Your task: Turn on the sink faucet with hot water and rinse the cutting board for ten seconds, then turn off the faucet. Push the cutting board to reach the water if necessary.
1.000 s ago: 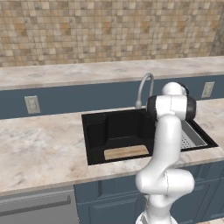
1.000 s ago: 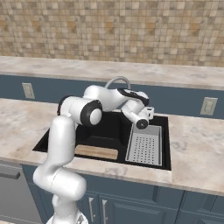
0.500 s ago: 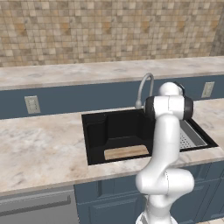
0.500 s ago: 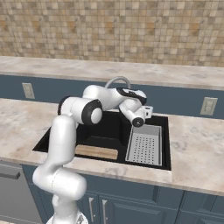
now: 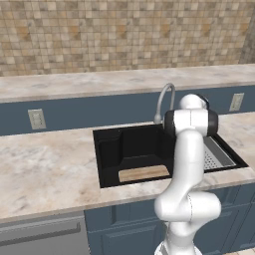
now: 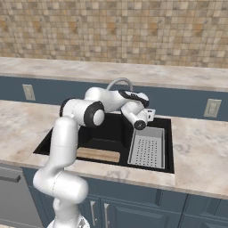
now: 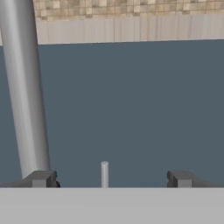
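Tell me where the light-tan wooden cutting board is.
The cutting board lies flat on the floor of the black sink basin, along its front wall, left of the grey perforated tray.

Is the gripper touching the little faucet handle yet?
Apart. In the hand view the thin faucet handle stands between the open gripper fingertips, with clear gaps on both sides.

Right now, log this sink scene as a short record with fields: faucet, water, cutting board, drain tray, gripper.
faucet: silver gooseneck spout arching over the back of the black sink
water: no stream visible
cutting board: light wooden board lying flat at the front of the basin floor, left of the tray
drain tray: grey perforated tray on the basin's right side
gripper: gripper open, holding nothing, beside the spout, a thin upright rod between its fingertips
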Controlling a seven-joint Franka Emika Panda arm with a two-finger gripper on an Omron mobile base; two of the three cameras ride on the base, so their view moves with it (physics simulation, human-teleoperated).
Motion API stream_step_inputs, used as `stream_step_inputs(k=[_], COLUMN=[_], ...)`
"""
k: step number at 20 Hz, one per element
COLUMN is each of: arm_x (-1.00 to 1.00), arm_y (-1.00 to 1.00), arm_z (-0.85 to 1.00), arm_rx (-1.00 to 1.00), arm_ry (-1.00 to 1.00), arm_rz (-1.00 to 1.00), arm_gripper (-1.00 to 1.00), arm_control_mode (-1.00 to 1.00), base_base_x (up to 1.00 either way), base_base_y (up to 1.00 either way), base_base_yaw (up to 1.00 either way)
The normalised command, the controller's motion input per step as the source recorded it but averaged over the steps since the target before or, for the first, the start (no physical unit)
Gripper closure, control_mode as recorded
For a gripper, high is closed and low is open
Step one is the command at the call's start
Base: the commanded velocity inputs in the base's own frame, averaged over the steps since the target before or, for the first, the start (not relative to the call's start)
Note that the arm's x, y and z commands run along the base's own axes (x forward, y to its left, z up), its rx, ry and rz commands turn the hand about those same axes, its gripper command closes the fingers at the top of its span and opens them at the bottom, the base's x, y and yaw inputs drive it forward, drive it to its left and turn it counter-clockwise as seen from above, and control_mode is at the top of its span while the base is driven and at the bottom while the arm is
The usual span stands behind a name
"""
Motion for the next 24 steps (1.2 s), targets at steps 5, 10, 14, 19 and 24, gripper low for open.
stream_step_inputs(k=[5,10,14,19,24], arm_x=[0.00,0.02,0.08,0.12,0.13], arm_y=[-0.04,-0.01,0.00,0.00,0.00], arm_z=[-0.11,-0.05,0.00,-0.01,0.00], arm_rx=[0.00,0.00,0.00,0.00,0.00], arm_ry=[0.00,0.00,0.00,0.00,0.00], arm_rz=[0.00,0.00,0.00,0.00,0.00], arm_gripper=[-1.00,-1.00,-1.00,-1.00,-1.00], arm_control_mode=[-1.00,-1.00,-1.00,-1.00,-1.00], base_base_x=[0.00,0.00,0.00,0.00,0.00], base_base_y=[0.00,0.00,0.00,0.00,0.00], base_base_yaw=[0.00,0.00,0.00,0.00,0.00])
